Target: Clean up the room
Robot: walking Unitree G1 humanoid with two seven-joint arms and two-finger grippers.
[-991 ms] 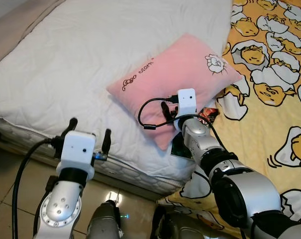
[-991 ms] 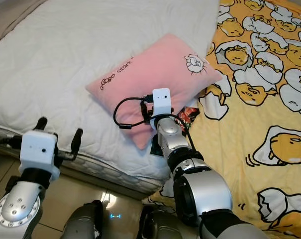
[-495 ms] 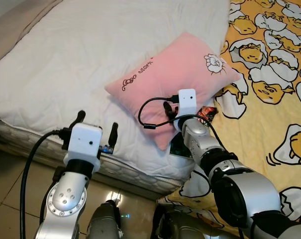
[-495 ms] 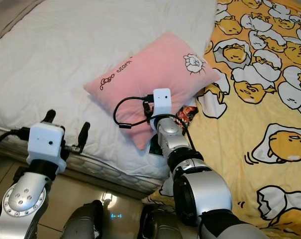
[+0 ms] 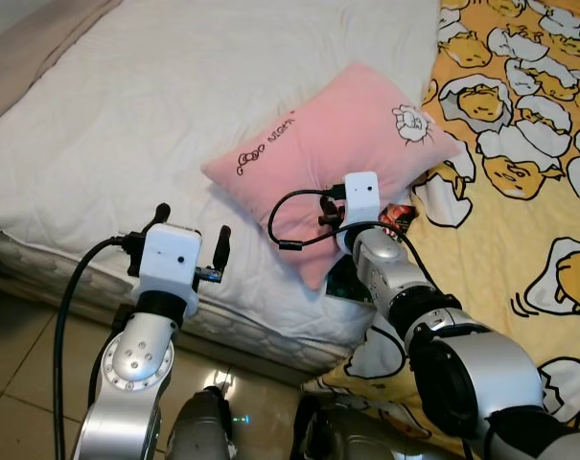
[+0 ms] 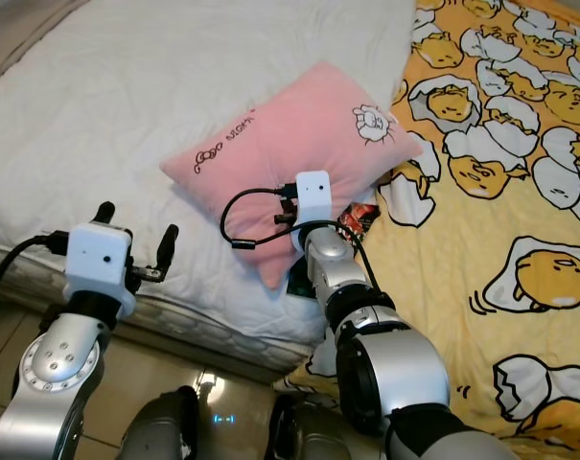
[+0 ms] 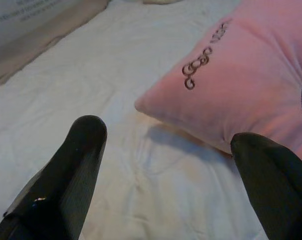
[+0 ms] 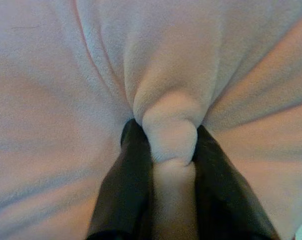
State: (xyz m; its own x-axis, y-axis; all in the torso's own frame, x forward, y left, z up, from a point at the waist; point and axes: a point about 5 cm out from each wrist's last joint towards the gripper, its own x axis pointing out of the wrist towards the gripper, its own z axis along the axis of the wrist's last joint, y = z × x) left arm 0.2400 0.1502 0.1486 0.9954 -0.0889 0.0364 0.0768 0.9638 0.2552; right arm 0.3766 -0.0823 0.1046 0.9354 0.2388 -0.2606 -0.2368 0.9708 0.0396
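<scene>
2 black fingers of the right gripper [image 8: 170, 150] pinch a fold of the pink pillow [image 5: 333, 158], which lies on the white quilt [image 5: 155, 105] beside the yellow egg-print blanket [image 5: 529, 211]. A red snack wrapper [image 5: 399, 218] sits just beside the right wrist, at the pillow's near corner, partly hidden by the arm. The left gripper [image 5: 189, 230] hovers at the mattress edge with fingers spread apart and empty, pointing toward the pillow's lettered end. Tiled floor [image 5: 21, 374] shows below.
</scene>
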